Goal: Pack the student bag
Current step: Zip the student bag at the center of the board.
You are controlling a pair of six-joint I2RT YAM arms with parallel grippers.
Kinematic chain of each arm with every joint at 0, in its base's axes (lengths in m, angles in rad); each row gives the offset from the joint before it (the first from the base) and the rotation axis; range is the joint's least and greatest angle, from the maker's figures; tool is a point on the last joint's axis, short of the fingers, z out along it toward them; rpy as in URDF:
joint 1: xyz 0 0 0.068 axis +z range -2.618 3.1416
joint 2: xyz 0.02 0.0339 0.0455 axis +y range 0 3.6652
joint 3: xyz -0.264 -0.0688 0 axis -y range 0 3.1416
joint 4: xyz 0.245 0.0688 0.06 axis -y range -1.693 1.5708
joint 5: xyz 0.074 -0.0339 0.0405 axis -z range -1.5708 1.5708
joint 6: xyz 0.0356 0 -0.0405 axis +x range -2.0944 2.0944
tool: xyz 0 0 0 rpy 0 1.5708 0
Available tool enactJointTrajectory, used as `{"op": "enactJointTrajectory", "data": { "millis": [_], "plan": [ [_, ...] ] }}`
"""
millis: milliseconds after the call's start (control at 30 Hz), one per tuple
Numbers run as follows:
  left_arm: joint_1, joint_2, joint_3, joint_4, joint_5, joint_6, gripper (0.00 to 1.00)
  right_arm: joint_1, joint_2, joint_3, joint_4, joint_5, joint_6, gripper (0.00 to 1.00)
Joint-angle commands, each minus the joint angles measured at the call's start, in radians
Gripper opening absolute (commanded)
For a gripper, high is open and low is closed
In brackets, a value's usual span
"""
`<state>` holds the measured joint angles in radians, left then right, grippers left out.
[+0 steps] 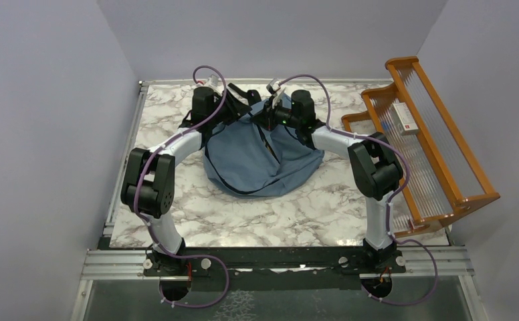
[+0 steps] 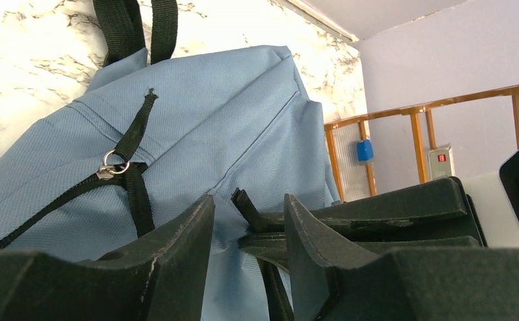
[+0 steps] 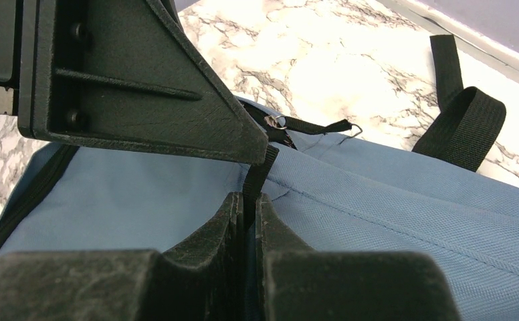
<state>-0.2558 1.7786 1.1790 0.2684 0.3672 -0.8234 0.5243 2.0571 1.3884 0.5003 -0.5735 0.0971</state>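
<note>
1. The student bag (image 1: 263, 160) lay on the marble table (image 1: 277, 214), at the centre of the top view and toward the far edge.
2. The right gripper (image 3: 249, 198) held its jaws pressed together on the bag's black strap (image 3: 255, 175).
3. The left gripper (image 2: 248, 204) sat just beside it, jaws narrowly apart, with blue fabric showing between them and nothing clamped.
4. An orange rack (image 1: 444, 120) stood at the right of the frame.

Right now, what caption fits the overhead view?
Left arm and right arm meet over a blue student bag on the table, orange rack beside.
</note>
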Motion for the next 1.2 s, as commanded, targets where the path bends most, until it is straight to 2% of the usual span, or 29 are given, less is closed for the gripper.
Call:
{"op": "enactJointTrajectory", "data": {
  "millis": [0,267,433,533,700,733,867,933,1033,1167],
  "plan": [
    [-0.003,-0.008,0.011,0.033,-0.004,-0.004,0.44,0.019,-0.051,0.001,0.047,-0.052,0.018,0.06],
    [-0.016,0.03,0.012,0.06,0.026,-0.022,0.44,0.019,-0.049,0.005,0.047,-0.055,0.023,0.06],
    [-0.028,0.052,0.032,0.071,0.031,-0.026,0.36,0.019,-0.047,0.006,0.047,-0.055,0.023,0.06],
    [-0.031,0.06,0.04,0.074,0.032,-0.024,0.27,0.019,-0.045,0.004,0.047,-0.055,0.022,0.07],
    [-0.031,0.058,0.044,0.077,0.03,-0.011,0.04,0.019,-0.047,-0.001,0.046,-0.053,0.019,0.09],
    [-0.031,0.056,0.044,0.077,0.032,-0.006,0.0,0.019,-0.049,-0.002,0.046,-0.052,0.019,0.11],
    [-0.032,0.044,0.041,0.085,0.049,0.027,0.0,0.019,-0.065,-0.016,0.043,-0.022,0.029,0.32],
    [-0.034,0.035,0.038,0.101,0.067,0.048,0.0,0.019,-0.09,-0.03,0.042,0.009,0.038,0.39],
    [-0.039,0.028,0.041,0.122,0.099,0.079,0.0,0.017,-0.134,-0.051,0.032,0.07,0.041,0.45],
    [-0.054,0.025,0.056,0.132,0.147,0.127,0.0,0.013,-0.202,-0.074,-0.044,0.2,0.055,0.47]
  ]
}}
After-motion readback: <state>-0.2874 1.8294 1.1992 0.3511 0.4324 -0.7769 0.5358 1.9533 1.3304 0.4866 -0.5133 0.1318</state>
